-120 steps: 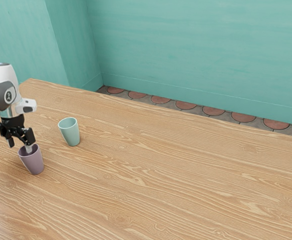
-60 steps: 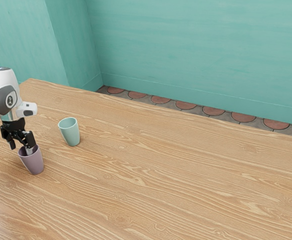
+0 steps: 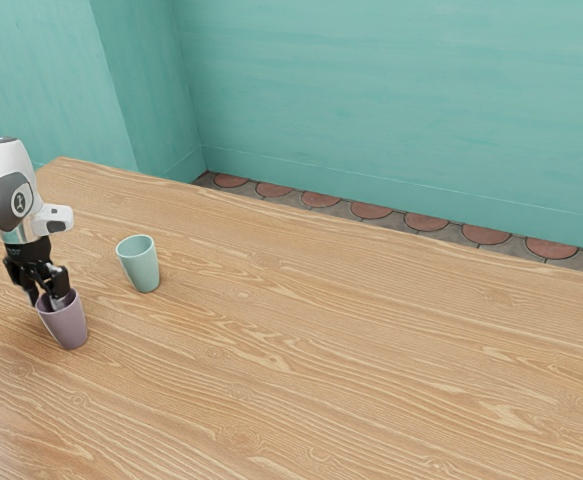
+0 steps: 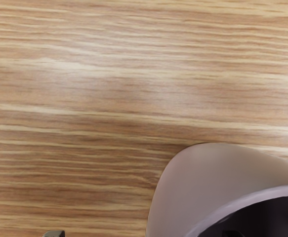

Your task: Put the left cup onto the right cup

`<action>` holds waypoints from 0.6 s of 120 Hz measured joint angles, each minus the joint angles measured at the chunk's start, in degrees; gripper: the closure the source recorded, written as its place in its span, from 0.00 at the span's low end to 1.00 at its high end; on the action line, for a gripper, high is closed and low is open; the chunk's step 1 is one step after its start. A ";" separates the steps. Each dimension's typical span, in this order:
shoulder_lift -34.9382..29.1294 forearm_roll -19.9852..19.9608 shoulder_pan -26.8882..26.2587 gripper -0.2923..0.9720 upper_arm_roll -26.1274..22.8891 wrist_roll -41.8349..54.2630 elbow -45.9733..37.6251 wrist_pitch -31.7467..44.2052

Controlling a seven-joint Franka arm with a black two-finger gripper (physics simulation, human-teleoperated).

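Note:
A purple cup [image 3: 64, 321] stands upright on the wooden table [image 3: 351, 340] at the exterior view's left. A teal cup [image 3: 138, 262] stands upright a short way behind it and to the right. My gripper [image 3: 50, 297] is down at the purple cup's rim, its fingers still apart around the wall, one inside and one outside. In the wrist view the purple cup [image 4: 218, 192] sits just under my hand, with its dark inside at the corner.
The table runs wide and bare toward the exterior view's right. Teal walls [image 3: 391, 100] rise behind it, with a strip of red floor tiles [image 3: 371, 210] beyond the far edge.
My hand has sunk a little onto the purple cup's rim and the fingers have come closer together. Neither cup has moved.

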 joint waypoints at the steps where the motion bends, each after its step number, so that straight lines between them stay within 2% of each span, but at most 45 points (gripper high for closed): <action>1: 0.00 -0.01 0.00 0.51 0.01 0.01 0.00 0.00; 44: -0.04 -0.07 -0.17 0.76 -0.04 0.35 0.17 0.07; 72: -0.07 -0.08 -0.42 0.83 -0.04 -0.03 0.29 0.21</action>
